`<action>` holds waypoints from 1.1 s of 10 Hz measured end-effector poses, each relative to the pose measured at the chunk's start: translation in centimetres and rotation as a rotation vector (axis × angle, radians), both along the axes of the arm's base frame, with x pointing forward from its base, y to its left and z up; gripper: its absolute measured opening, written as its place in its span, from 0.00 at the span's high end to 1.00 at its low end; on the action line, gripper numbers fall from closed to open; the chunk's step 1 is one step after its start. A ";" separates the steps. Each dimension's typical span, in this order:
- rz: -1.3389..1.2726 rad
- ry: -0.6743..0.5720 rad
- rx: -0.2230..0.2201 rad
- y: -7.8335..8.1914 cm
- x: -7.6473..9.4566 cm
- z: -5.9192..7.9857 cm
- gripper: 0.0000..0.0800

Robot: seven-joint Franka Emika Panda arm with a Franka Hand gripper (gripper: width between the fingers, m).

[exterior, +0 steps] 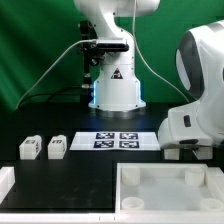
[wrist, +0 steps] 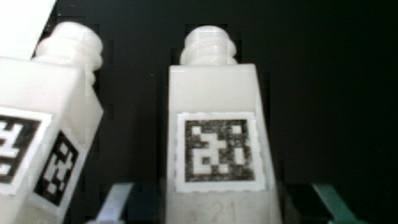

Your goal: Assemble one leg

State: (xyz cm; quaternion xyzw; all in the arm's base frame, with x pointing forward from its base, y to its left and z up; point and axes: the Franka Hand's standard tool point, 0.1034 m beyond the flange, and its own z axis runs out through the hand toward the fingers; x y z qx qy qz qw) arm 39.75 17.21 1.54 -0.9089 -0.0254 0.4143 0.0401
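In the wrist view a leg (wrist: 217, 120), a white cuboid block with a black-and-white tag and a ribbed peg at its far end, lies between my fingers. My gripper (wrist: 222, 200) is closed on the leg, and the fingers (wrist: 121, 202) stand on either side of it. A second leg (wrist: 50, 120) lies close beside it. In the exterior view two more legs (exterior: 30, 148) (exterior: 57, 148) stand on the black table at that view's left. The arm's white body (exterior: 192, 110) hides my gripper there.
The marker board (exterior: 118, 139) lies mid-table in front of the robot base (exterior: 115, 92). The large white tray-like panel (exterior: 125, 190) with corner sockets lies near the front edge. A white piece (exterior: 6, 183) sits at the front left corner of the exterior view.
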 end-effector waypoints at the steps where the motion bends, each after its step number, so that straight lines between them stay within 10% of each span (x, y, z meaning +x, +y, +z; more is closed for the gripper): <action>1: 0.023 -0.018 0.024 -0.7 1.7 1.8 0.64; 5: 0.021 -0.385 0.085 -4.0 8.4 8.7 0.64; 8: 0.000 -0.679 0.074 -4.4 8.8 8.3 0.64; 11: 0.048 -1.015 0.114 -8.7 16.3 13.1 0.64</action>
